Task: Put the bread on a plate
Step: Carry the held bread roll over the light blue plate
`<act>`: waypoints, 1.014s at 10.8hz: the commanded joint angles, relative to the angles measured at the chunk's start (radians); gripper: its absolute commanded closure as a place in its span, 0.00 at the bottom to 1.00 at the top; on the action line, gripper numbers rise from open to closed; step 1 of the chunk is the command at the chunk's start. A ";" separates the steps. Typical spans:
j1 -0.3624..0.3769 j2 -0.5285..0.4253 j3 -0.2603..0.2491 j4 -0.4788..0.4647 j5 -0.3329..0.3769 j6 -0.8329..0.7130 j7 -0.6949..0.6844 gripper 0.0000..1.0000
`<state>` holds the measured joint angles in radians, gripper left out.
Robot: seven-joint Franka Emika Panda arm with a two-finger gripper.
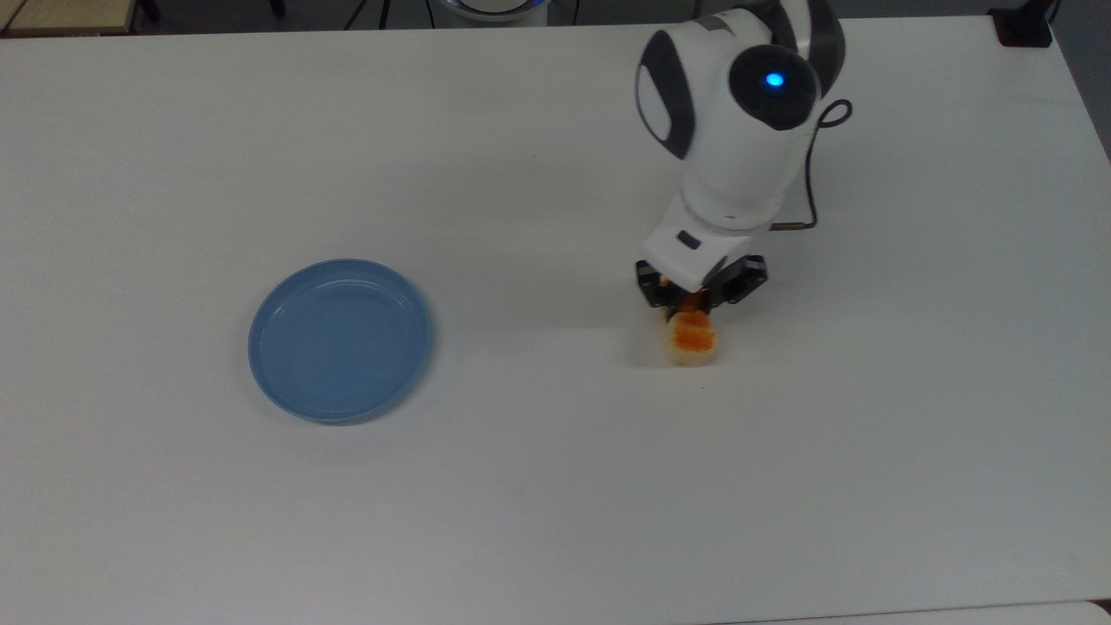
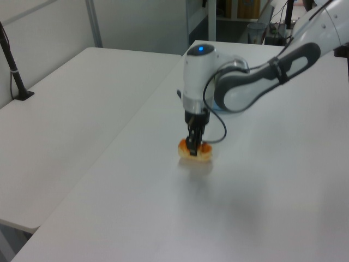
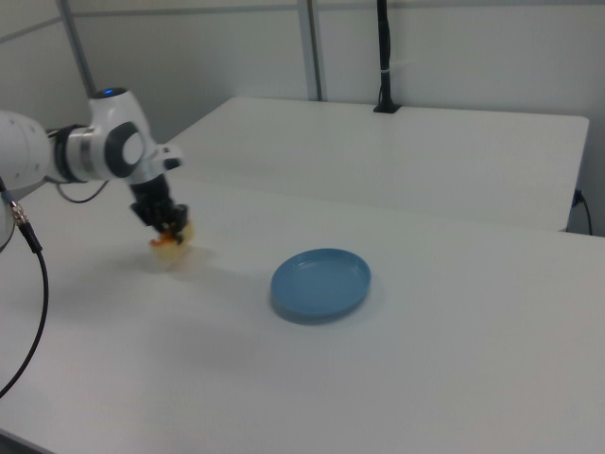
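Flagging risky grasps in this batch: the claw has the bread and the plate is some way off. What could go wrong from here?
1. The claw grips the bread near its middle, in the top view; an end sticks out on either side, so it may tilt or slip during the carry.
2. The plate lies far toward the top view's left, across bare table; a long carry gives a loose grip more chance to fail.
3. The rim is shallow, so a tilted release could roll off.

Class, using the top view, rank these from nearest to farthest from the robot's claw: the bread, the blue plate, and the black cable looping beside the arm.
1. The bread: held in the claw, directly beneath it.
2. The black cable: toward the top view's upper right.
3. The plate: far off toward the top view's left.
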<state>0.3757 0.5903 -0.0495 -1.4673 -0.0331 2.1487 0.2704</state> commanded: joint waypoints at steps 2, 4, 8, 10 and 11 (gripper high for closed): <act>-0.258 -0.053 -0.004 0.031 -0.007 -0.096 -0.394 0.63; -0.363 -0.047 -0.004 0.033 -0.005 -0.095 -0.528 0.62; -0.463 -0.011 -0.004 0.032 -0.004 -0.079 -0.594 0.61; -0.469 -0.001 -0.004 0.030 -0.002 -0.078 -0.597 0.43; -0.471 -0.003 -0.004 0.028 -0.004 -0.079 -0.597 0.34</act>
<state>-0.0895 0.5971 -0.0597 -1.4319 -0.0345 2.0785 -0.3106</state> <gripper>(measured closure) 0.551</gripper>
